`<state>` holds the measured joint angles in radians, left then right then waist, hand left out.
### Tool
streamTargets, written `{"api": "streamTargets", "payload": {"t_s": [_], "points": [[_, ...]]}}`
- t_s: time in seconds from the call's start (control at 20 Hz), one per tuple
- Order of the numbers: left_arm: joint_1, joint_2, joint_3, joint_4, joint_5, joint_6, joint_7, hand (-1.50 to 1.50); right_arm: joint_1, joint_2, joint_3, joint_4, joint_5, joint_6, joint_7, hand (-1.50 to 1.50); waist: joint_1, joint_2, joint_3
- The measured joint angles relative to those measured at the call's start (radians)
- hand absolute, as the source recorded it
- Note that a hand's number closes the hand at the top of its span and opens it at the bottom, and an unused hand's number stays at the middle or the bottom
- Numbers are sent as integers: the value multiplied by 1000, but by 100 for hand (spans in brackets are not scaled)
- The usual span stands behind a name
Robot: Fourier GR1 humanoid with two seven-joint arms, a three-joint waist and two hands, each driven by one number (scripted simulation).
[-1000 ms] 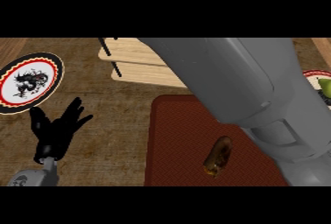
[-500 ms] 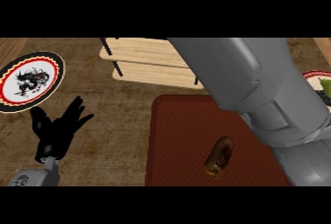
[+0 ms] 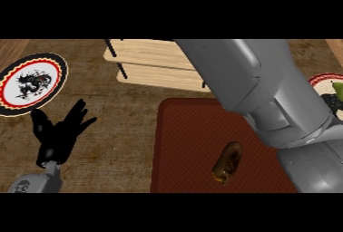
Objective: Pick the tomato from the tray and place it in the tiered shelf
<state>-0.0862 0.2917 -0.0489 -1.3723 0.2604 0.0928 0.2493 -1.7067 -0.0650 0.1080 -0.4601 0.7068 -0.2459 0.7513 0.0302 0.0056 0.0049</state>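
One brown item (image 3: 227, 163) on dark red tray (image 3: 184, 149), left hand (image 3: 59, 136) fingers spread, tiered shelf (image 3: 150, 63) behind.

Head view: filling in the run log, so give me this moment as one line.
left hand open, resting on counter | right forearm over tiered shelf, hand hidden | tomato not seen | brown oblong item on red tray

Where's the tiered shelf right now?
In the head view the tiered shelf sits at top centre, just beyond the dark red tray, partly hidden by the right forearm.
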Motion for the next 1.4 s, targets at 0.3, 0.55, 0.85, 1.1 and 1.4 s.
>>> {"api": "streamTargets", "payload": {"t_s": [0.3,0.55,0.85,1.1,1.4], "points": [[-2,-7,6,11,-8,-7,-9,0,-30,-8,-10,55,13,36,-33,150,-1,-1,1],[-7,-1,20,22,-9,-11,-10,0,-28,-27,-74,33,-12,-82,-7,-150,-6,-2,1],[-5,-8,22,13,-14,-7,4,0,0,-1,-151,-9,-60,-237,-17,-150,-6,-2,1],[-9,-7,32,24,-11,-20,-5,0,-11,-6,-228,-56,-118,-327,-35,-150,-7,-2,1],[6,-17,34,15,-20,-13,-9,0,-7,-40,-269,-94,-115,-439,-29,-150,-15,-7,1]]}}
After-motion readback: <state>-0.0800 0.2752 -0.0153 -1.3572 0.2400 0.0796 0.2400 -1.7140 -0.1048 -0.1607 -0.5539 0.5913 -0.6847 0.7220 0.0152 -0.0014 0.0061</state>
